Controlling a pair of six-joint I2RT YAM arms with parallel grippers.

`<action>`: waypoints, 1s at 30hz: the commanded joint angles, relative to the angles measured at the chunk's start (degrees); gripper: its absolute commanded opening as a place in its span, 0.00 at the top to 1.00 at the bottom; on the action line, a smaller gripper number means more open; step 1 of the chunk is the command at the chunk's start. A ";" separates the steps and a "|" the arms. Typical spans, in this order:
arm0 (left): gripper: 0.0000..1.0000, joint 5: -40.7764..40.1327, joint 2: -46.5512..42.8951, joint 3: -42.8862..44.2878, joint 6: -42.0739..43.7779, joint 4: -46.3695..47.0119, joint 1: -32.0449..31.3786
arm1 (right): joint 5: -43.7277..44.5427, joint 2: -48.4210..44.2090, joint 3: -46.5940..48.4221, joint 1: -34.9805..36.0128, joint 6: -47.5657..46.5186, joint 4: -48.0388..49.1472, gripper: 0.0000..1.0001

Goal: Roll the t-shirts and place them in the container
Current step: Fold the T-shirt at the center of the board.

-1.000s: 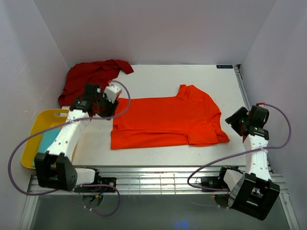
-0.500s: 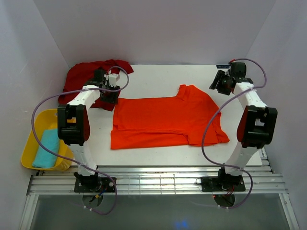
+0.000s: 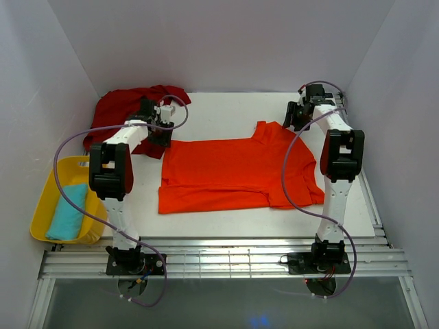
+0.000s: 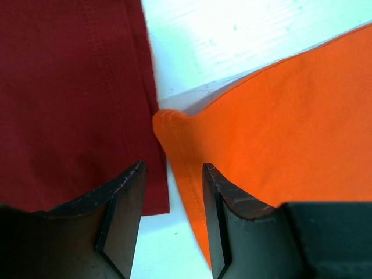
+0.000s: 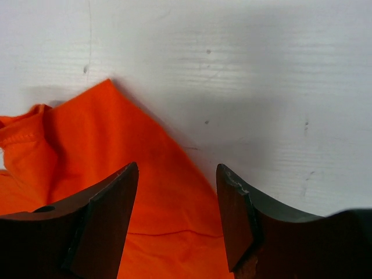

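Jaws, left and right, hover parted and empty over far corners of the orange-red t-shirt (image 3: 233, 171) on the desk (image 3: 226, 113), likely poised to pinch that edge; crimson t-shirt (image 3: 123, 113) heaped far-left.

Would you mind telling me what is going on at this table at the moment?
Two robot arms are set to roll the orange shirt, which lies flat on the table. The left gripper hovers open over the shirt's far-left corner, right beside the crumpled crimson shirt. The right gripper hovers open over its far edge by the collar. Neither has gripped any cloth yet. A yellow tub holding a teal cloth sits at the left.
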 commanded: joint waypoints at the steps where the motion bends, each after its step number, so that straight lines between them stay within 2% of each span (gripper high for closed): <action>1: 0.46 0.85 -0.37 2.29 0.78 0.79 -1.46 | -0.51 0.32 0.50 2.22 -3.52 -3.27 0.38; 9: 0.47 -4.93 3.15 6.07 1.04 0.79 -3.31 | 4.67 -2.85 -8.39 3.46 -3.79 0.08 0.41; 13: 0.50 -4.95 4.73 5.55 1.48 0.79 -3.31 | 8.28 -3.99 -12.16 3.90 -3.35 0.95 0.45; 16: 0.63 -4.16 5.35 5.11 1.04 0.79 -3.31 | 7.76 -4.86 -13.57 3.90 -2.65 1.57 0.52; 17: 0.68 -3.81 5.61 4.93 0.96 0.70 -3.31 | 7.41 -5.22 -14.10 3.90 -2.48 1.74 0.57; 19: 0.81 -2.50 5.35 4.41 1.04 0.88 -3.31 | 7.49 -6.53 -14.80 3.99 -2.39 2.97 0.62; 20: 0.86 -2.14 4.91 4.23 1.22 0.88 -3.31 | 7.75 -6.97 -15.15 3.90 -2.39 3.50 0.69; 21: 0.96 -1.79 4.65 4.05 1.31 0.96 -3.31 | 8.10 -7.33 -15.33 3.90 -2.47 3.85 0.71; 22: 1.00 -1.35 4.39 3.88 1.48 1.31 -3.31 | 8.11 -7.77 -15.16 3.90 -2.65 4.20 0.76; 23: 1.00 -1.08 4.12 3.53 1.39 1.49 -3.31 | 7.93 -7.86 -14.72 3.90 -2.56 4.21 0.85; 25: 1.00 -0.56 3.42 3.26 1.66 1.84 -3.31 | 7.23 -8.47 -13.58 3.90 -2.56 3.86 0.92; 30: 1.00 0.41 1.22 1.69 1.83 2.11 -3.31 | 5.56 -12.24 -14.10 3.90 -2.83 4.82 0.92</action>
